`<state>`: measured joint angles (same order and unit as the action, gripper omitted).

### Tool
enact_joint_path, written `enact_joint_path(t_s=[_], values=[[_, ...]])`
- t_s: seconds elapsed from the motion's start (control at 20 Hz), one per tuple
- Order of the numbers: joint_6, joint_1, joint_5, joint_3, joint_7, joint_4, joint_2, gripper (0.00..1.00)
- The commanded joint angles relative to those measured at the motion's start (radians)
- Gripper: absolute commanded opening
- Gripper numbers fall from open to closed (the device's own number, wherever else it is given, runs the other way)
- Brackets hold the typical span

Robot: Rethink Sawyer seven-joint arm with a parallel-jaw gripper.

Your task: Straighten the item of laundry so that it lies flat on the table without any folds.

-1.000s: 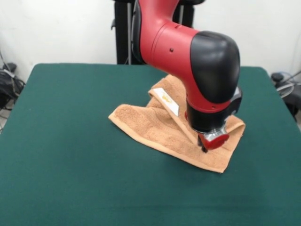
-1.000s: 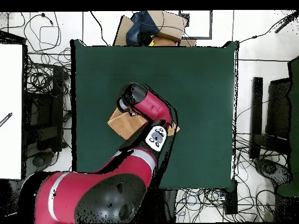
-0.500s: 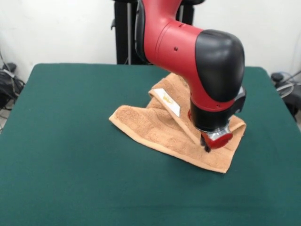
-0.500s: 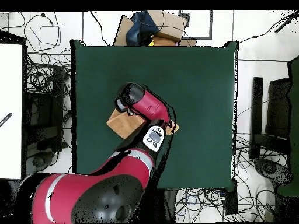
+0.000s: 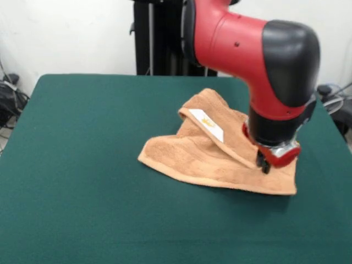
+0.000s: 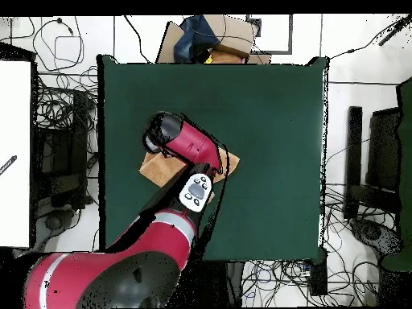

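A plain white wall [image 5: 71, 33] stands behind the scene, with a black upright stand [image 5: 151, 36] against it. From overhead, the floor [image 6: 342, 121] is pale and tiled, strewn with tangled black cables [image 6: 60, 105]. A white panel [image 6: 14, 153] lies along 1 edge, cardboard boxes [image 6: 221, 36] at another, and what may be dark equipment [image 6: 370, 173] opposite.

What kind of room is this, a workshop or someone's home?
Most likely a robotics lab. A red robot arm works on a towel on a green-covered table, and tangled cables cover the floor around it.
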<state>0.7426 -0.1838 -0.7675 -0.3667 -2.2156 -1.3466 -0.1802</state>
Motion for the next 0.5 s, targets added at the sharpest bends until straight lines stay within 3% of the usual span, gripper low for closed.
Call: enact_joint_path(t_s=[0.05, 0.5], values=[[0.085, -0.023, -0.033, 0.070, -0.369, -0.091, -0.038, 0.00], [0.023, 0.021, -0.083, 0.123, -0.277, -0.190, -0.101, 0.00]])
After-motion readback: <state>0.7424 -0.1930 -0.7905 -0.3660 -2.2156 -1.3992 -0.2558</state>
